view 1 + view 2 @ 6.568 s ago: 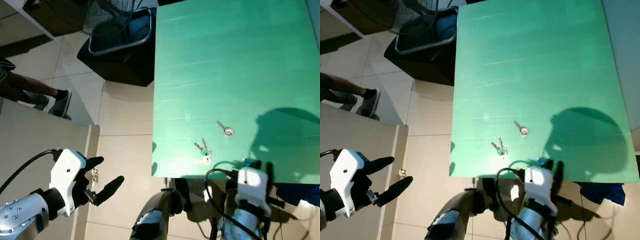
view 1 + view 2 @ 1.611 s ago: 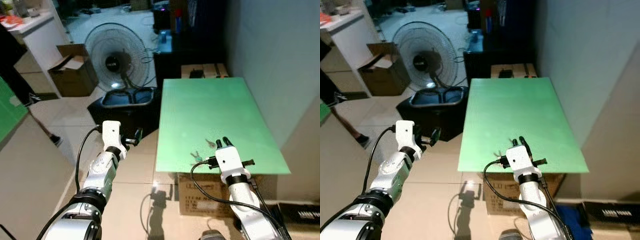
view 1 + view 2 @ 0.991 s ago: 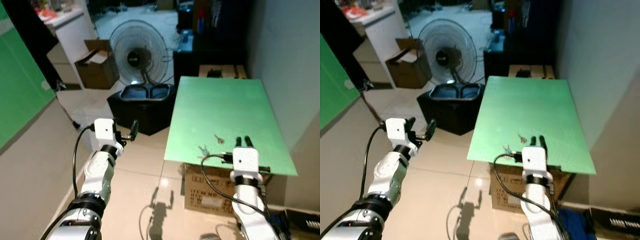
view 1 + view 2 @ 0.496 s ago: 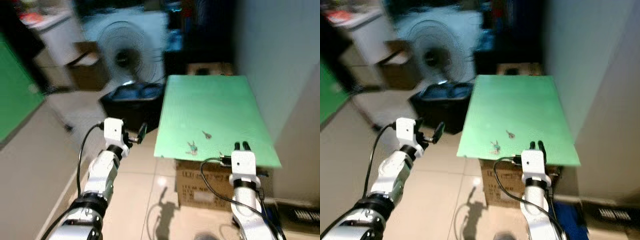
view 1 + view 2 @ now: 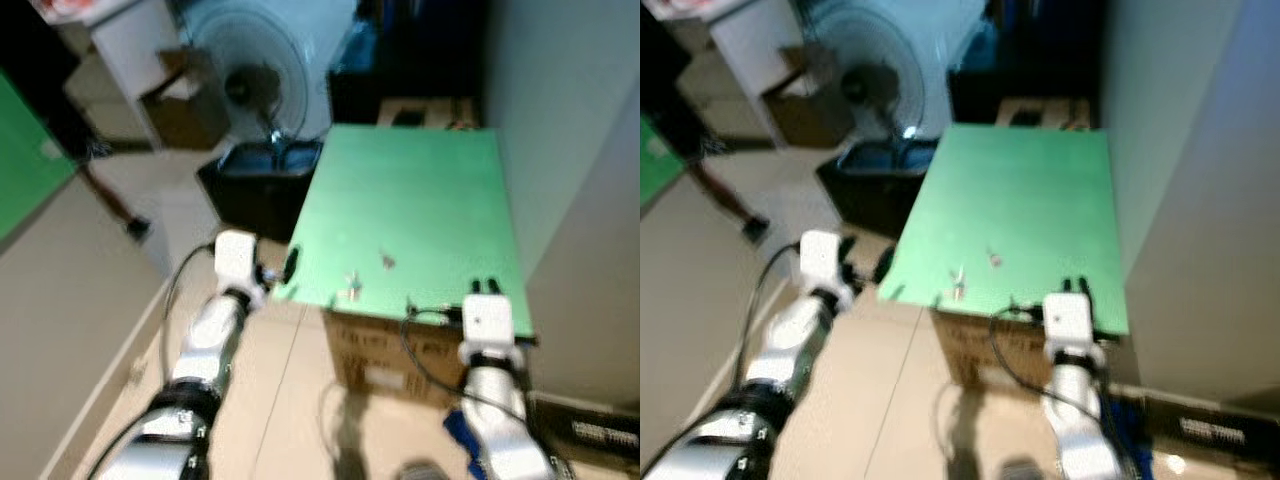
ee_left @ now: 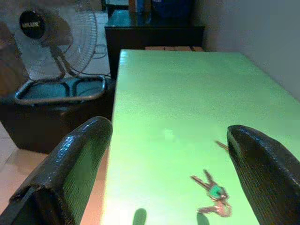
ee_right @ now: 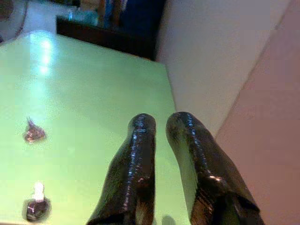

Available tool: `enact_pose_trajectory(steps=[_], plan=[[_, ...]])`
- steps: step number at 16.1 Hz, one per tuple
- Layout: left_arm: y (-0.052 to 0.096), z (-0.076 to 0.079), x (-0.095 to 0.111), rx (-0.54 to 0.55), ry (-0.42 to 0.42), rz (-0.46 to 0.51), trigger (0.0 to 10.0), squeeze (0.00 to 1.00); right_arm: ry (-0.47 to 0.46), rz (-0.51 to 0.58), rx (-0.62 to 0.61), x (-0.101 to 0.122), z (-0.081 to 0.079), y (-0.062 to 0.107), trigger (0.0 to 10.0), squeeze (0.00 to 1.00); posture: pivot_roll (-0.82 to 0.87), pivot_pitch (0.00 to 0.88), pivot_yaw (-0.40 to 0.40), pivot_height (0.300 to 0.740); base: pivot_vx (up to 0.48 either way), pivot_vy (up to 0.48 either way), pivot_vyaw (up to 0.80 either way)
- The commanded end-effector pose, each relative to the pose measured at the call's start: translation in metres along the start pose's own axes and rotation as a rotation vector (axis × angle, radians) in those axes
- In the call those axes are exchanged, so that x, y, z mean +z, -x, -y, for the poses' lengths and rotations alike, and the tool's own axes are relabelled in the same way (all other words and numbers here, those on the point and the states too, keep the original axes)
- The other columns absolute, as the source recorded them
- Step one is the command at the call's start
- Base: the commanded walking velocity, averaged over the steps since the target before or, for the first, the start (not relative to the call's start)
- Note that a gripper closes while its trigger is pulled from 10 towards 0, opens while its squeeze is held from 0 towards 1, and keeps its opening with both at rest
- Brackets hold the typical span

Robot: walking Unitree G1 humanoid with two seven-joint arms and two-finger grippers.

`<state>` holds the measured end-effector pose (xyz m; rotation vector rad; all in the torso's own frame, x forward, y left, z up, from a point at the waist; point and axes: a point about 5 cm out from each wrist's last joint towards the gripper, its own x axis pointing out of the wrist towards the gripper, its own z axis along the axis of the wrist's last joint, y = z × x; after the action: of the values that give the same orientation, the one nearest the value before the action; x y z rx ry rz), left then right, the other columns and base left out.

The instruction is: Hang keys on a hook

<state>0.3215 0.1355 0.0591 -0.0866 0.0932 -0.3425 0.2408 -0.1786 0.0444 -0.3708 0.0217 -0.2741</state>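
**Keys on the green table, both grippers empty**

The keys lie flat on the green table, close to its near edge; a teal tag shows on the bunch in the left wrist view. A second, single key rests a little farther in, apart from the bunch.

The left gripper sits at the table's near left corner with its two black fingers spread wide and nothing between them. The bunch lies on the tabletop beyond the fingers, not touched.

The right gripper is raised at the near right edge of the table, its fingers drawn almost together, only a narrow slit between them, holding nothing.

Behind the table's left side stands a floor fan over a dark tub. The fan's hub carries white lettering (too blurred for me to read). A cardboard box sits under the table's near edge, its print also unreadable in the blur.
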Motion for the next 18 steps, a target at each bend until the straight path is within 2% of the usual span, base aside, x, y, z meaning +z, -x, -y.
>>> enact_pose_trajectory(steps=[1,8,9,10,18], plan=[[0.0029,-0.0083,0.0009,0.018,-0.015,-0.007,10.0,0.00,-0.018,-0.002,0.012,0.0021,-0.0046,0.0016,10.0,0.00,-0.28,0.000,0.171,0.740,0.000,0.000,0.00],[0.0001,-0.0015,0.0017,-0.023,-0.038,-0.014,10.0,0.00,-0.029,-0.031,0.020,-0.0001,-0.0050,0.0022,10.0,0.00,-0.29,0.000,0.180,0.740,0.000,0.000,0.00],[0.0003,-0.0008,0.0017,-0.028,-0.039,-0.013,10.0,0.00,-0.038,-0.062,0.008,-0.0023,-0.0050,0.0016,10.0,0.74,-0.29,0.000,0.180,0.740,0.000,0.000,0.00],[0.0002,-0.0006,0.0018,-0.030,-0.034,-0.013,10.0,0.00,-0.041,-0.056,0.040,-0.0021,-0.0069,0.0006,10.0,1.00,-0.28,0.000,0.179,0.740,0.000,0.000,0.00],[0.0014,0.0008,0.0011,-0.040,-0.039,-0.015,10.0,0.00,-0.036,-0.052,0.081,-0.0012,-0.0085,-0.0033,10.0,1.00,-0.27,0.000,0.166,0.740,0.000,0.000,0.00]])
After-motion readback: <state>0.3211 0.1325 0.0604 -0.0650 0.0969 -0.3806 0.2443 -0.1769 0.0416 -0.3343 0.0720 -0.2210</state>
